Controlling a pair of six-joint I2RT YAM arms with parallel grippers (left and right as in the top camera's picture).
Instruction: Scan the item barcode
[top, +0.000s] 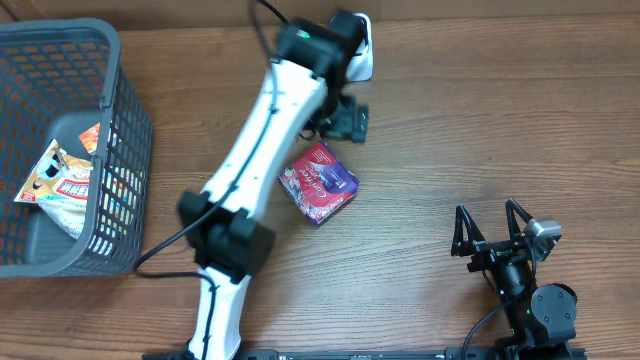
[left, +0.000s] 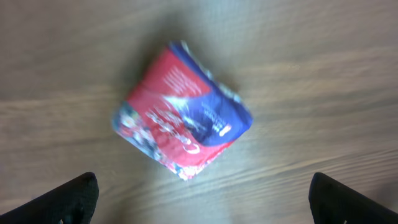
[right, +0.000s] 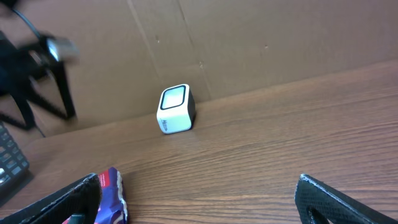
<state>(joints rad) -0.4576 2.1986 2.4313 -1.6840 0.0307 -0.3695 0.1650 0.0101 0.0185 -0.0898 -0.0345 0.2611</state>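
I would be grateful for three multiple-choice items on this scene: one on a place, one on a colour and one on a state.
1. Where is the red and purple packet?
A. On the scanner
B. On the table
C. In the left gripper

2. What colour is the scanner's casing?
A. White
B. Yellow
C. Green

3. What is the state of the left gripper?
A. Shut on the packet
B. Shut on the scanner
C. Open, holding nothing

Answers:
1 B, as the overhead view shows it lying on the wood.
2 A, as the right wrist view shows a white casing.
3 C, as its fingers stand wide apart, with the packet lying clear of them.
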